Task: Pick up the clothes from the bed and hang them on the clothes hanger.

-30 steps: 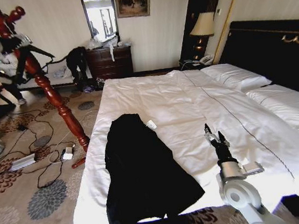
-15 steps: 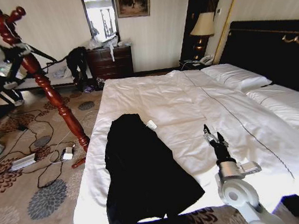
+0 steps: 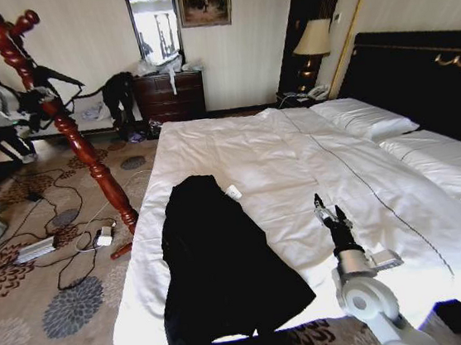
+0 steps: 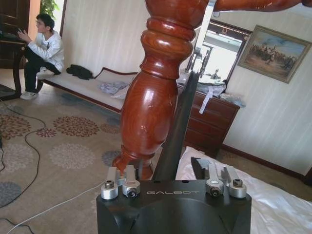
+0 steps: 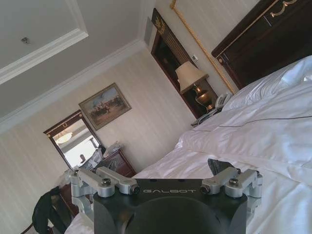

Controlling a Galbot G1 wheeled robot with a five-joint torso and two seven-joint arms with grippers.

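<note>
Now, bed (image 3: 296, 165): white duvet, jacket (image 3: 216, 266) on near-left part
Left gripper (image 3: 52, 80): against coat stand (image 3: 67, 129), fingers apart, empty
Right gripper (image 3: 329, 211): above bed, open, empty

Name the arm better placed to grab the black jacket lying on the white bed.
Right, probably. The right gripper hovers over the white bed, beside the black jacket. The left gripper is off the bed, up at the red-brown wooden coat stand.

White arms, black GALBOT-marked wrists, silver-screwed right hand (image 3: 330, 208)
</note>
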